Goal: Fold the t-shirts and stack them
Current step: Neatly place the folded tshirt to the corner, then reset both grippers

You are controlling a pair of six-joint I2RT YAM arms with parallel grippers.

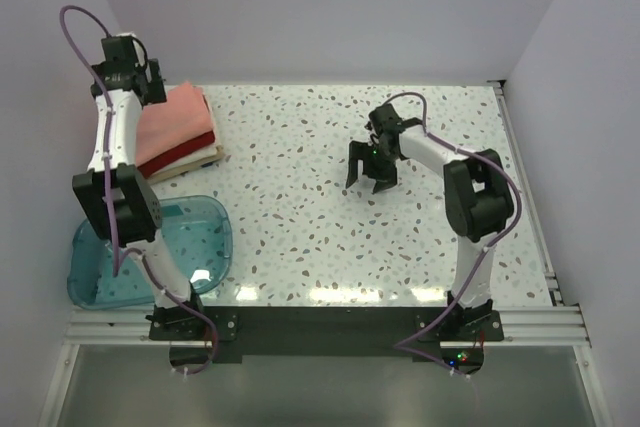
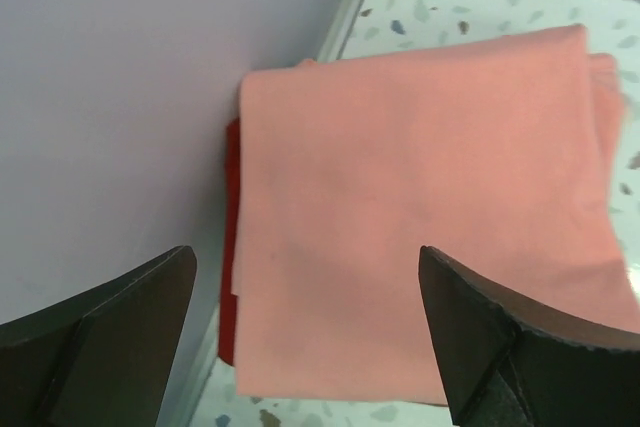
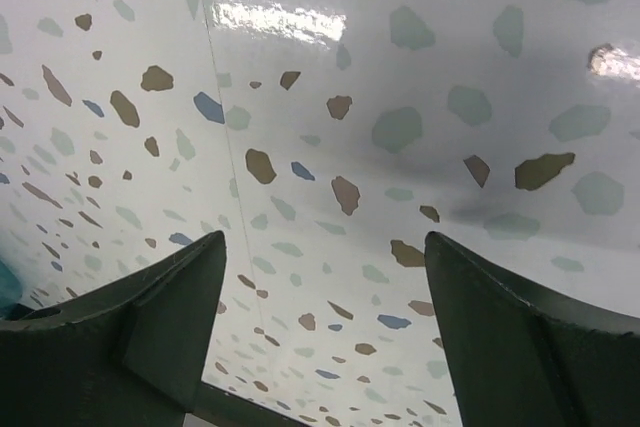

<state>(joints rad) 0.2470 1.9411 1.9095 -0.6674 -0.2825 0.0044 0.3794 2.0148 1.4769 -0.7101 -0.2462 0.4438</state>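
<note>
Four folded t-shirts lie stacked at the table's back left corner, next to the wall. The salmon-pink one (image 1: 175,119) (image 2: 420,197) is on top. A deep red one (image 1: 188,149) (image 2: 229,247) lies under it, then a cream-white one (image 1: 208,159), and a beige one is at the bottom. My left gripper (image 1: 155,87) (image 2: 307,257) hovers open above the stack's wall-side edge, holding nothing. My right gripper (image 1: 372,175) (image 3: 325,242) hangs open over the bare speckled table (image 3: 380,127), right of centre, well away from the shirts.
A translucent blue plastic tub (image 1: 218,237) sits at the near left, beside the left arm's base. Walls stand close on the left (image 2: 120,97) and at the back. A metal rail (image 1: 525,187) runs along the table's right edge.
</note>
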